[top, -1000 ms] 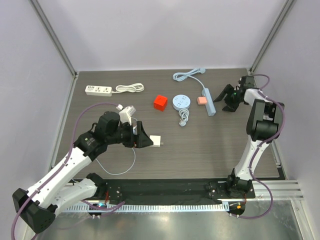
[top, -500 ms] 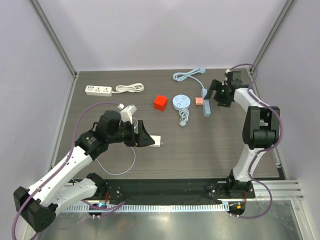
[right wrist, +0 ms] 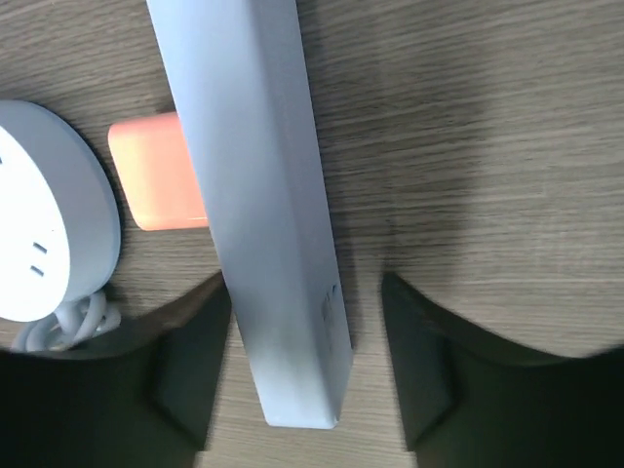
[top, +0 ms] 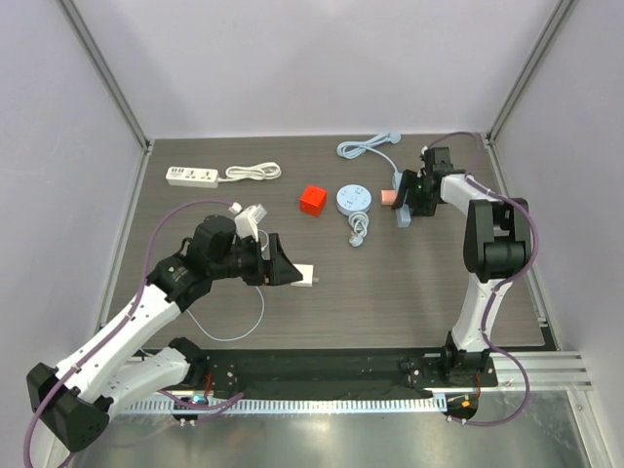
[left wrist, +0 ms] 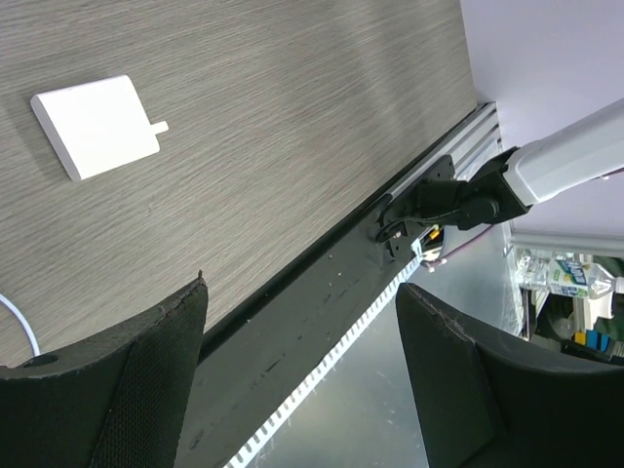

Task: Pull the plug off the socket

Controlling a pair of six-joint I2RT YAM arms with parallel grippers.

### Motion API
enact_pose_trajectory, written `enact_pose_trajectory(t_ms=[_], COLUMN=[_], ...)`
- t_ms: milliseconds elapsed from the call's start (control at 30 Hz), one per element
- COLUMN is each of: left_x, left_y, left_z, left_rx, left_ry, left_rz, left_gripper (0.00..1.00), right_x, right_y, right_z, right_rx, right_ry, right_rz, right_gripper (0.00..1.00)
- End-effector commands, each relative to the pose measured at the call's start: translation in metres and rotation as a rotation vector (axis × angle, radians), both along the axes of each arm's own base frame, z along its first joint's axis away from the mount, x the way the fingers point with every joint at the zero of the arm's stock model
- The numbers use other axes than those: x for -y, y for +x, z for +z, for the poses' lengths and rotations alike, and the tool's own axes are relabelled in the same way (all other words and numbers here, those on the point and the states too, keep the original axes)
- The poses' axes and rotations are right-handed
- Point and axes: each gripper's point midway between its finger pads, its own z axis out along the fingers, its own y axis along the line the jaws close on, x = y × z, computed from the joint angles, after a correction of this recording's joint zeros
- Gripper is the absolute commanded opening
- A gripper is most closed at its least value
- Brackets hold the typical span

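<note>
A pale blue power strip (top: 402,211) lies at the back right of the table, with a salmon-pink plug (top: 389,196) on its left side. My right gripper (top: 410,194) is open and straddles the strip. In the right wrist view the strip (right wrist: 263,195) runs between the fingers (right wrist: 185,370), near its end, and the pink plug (right wrist: 156,185) sits just beyond the left finger. My left gripper (top: 283,265) is open and empty, beside a flat white adapter (top: 304,276) that also shows in the left wrist view (left wrist: 96,127).
A round white socket (top: 353,200) with a coiled cable (top: 359,230) and a red cube (top: 312,201) lie left of the blue strip. A white power strip (top: 192,175) lies at the back left. The blue strip's cable (top: 366,146) loops toward the back wall.
My right gripper has swung left from the table's right side and now straddles the blue strip, which has shifted slightly. The left arm has barely moved.
</note>
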Motion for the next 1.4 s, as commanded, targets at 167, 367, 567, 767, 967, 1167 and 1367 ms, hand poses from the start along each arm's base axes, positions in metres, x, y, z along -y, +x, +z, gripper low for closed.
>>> enact_pose_trajectory(t_ms=[167,367,567,767,967,1167,1367], left_x=[0.016,0.05,0.111,0.166,0.198,0.213,0.226], left_y=[0.007,0.025,0.042,0.08,0.11,0.132,0.146], left_z=[0.02,0.025,0.008,-0.018,-0.042,-0.082,-0.103], left_rx=[0.008,-0.015,-0.058,-0.045,0.023,0.041,0.039], left_ry=[-0.102,-0.14,-0.091,-0.014,0.12,0.271,0.3], left_rz=[-0.006,-0.041,-0.099,-0.095,-0.057,-0.026,-0.015], left_gripper=[0.77,0.75,0.74,0.72,0.68,0.66,0.65], right_x=[-0.014,-0.037,-0.064,-0.063,-0.062,-0.071,-0.071], right_y=[-0.011,-0.045,-0.091,-0.144,-0.163,-0.172,-0.172], right_z=[-0.002,0.0,0.013,-0.004,-0.007,-0.005,-0.008], right_rx=[0.024,0.096,0.194,0.163,0.155,0.137,0.117], right_ry=[0.097,0.284,0.524,0.526,0.522,0.606,0.694], right_rz=[-0.035,-0.067,-0.066,-0.065,-0.04,-0.028,-0.04], right_gripper=[0.34,0.14,0.01,0.01,0.01,0.01,0.01])
